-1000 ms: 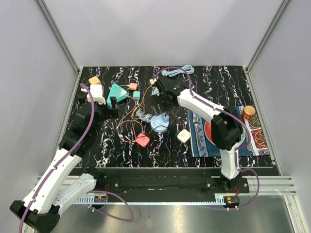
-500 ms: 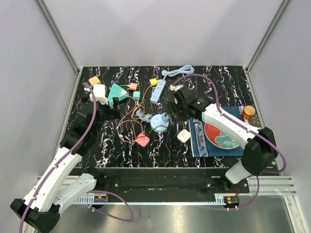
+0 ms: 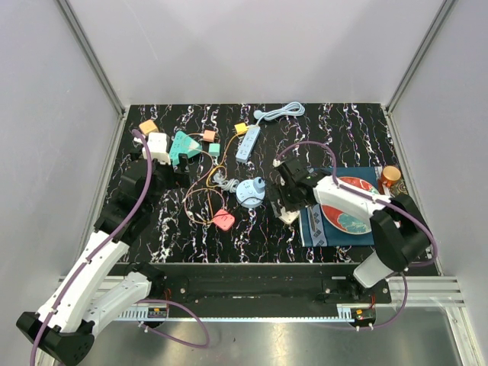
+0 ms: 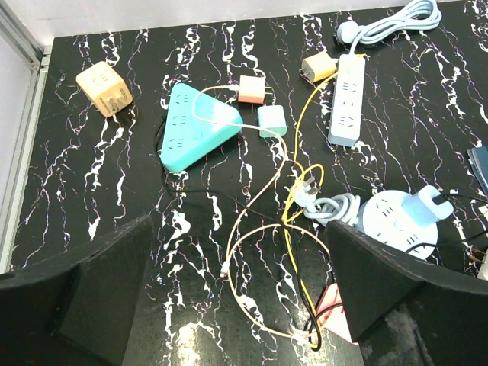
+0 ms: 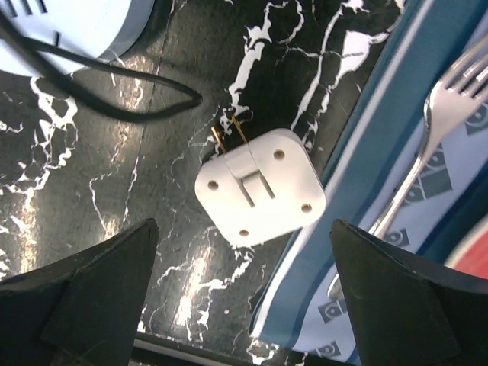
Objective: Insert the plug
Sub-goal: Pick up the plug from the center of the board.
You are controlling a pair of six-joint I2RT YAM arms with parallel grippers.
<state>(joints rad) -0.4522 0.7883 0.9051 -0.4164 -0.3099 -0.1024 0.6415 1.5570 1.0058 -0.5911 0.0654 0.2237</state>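
- Black marbled matting (image 3: 252, 236) covers the table inside plain grey walls, strewn with adapters, cables and several socket blocks.
- Low in the middle of the top view, the white plug (image 5: 259, 187) lies flat on the matting. Its two brass prongs point toward the upper left of the right wrist view, and its right corner sits just beside the edge of the blue placemat (image 5: 358, 198).
- The right gripper (image 3: 287, 195) hangs straight above that plug with its jaws spread wide, one finger on each side and neither touching. This looks like the line-up for a pinch across the plug's body.
- The left gripper (image 4: 238, 236) is also wide open and holds nothing. It is parked at the left of the top view and looks over the sockets, probably so it keeps out of the way.
- Possible targets sit well apart from the plug: the long pale power strip (image 4: 347, 99), the teal triangular block (image 4: 194, 130) and the round socket (image 4: 400, 217).
- I cannot tell which socket is meant.
- The round socket already carries a pale blue plug (image 4: 428, 204). The strip's visible outlets look free.
- On the placemat sit a patterned plate (image 3: 351, 217), with no food visible on the part the arm leaves uncovered, and a fork (image 5: 427, 145) beside it.
- Lying flat, the plug would need its prongs turned toward an outlet before insertion.
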